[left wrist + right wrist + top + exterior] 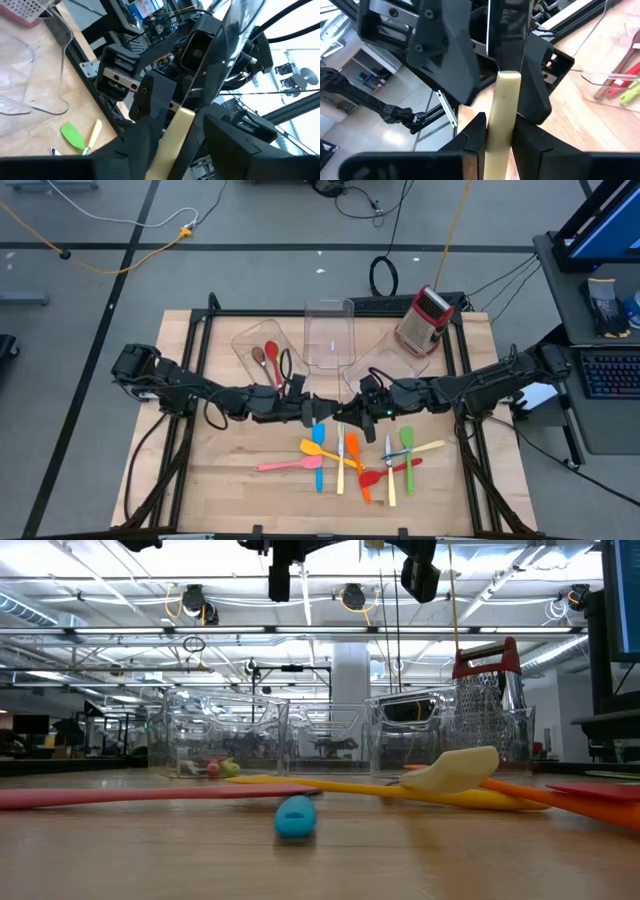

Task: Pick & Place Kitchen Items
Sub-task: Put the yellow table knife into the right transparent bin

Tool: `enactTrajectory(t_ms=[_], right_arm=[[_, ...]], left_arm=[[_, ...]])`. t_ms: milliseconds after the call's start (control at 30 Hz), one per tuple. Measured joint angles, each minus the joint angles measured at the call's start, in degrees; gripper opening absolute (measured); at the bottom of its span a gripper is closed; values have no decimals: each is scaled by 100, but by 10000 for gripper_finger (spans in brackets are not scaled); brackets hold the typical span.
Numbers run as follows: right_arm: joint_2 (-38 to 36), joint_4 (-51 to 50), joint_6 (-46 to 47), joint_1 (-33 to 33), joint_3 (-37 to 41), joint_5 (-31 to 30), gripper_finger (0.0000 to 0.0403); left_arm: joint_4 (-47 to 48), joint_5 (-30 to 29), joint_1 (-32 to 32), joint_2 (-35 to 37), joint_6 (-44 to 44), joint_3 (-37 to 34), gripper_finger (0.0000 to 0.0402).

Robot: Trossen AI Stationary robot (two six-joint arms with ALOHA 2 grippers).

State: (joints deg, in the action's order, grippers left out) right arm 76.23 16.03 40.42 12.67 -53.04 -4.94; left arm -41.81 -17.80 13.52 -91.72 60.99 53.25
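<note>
A cream-handled knife [502, 115] was passed mid-frame: the right gripper [500, 142] was clamped on its handle, while the left gripper [172, 145] stood parted for release.

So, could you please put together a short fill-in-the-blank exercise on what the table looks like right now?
1. The right gripper, facing the left gripper, is shut on a cutlery handle coloured ____.
2. The red spoon lies inside a clear ____.
3. The spatula tip nearest the low camera is ____.
4. The box grater is silver and ____.

Missing words: cream; bin; blue; red.
</note>
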Motion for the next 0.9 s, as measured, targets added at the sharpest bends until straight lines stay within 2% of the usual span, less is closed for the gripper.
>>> enactTrajectory(t_ms=[200, 400, 700, 900], right_arm=[[-2, -53, 27, 2, 0, 12, 59], [-7, -238, 63, 4, 0, 29, 59], [-13, -533, 182, 4, 0, 6, 59], [-176, -1129, 17, -110, 2, -155, 59]], left_arm=[[3, 33, 0, 0, -48, 0, 249], [34, 487, -102, 25, -27, -4, 294], [320, 623, -227, 542, -324, -8, 305], [983, 581, -168, 1021, -665, -4, 306]])
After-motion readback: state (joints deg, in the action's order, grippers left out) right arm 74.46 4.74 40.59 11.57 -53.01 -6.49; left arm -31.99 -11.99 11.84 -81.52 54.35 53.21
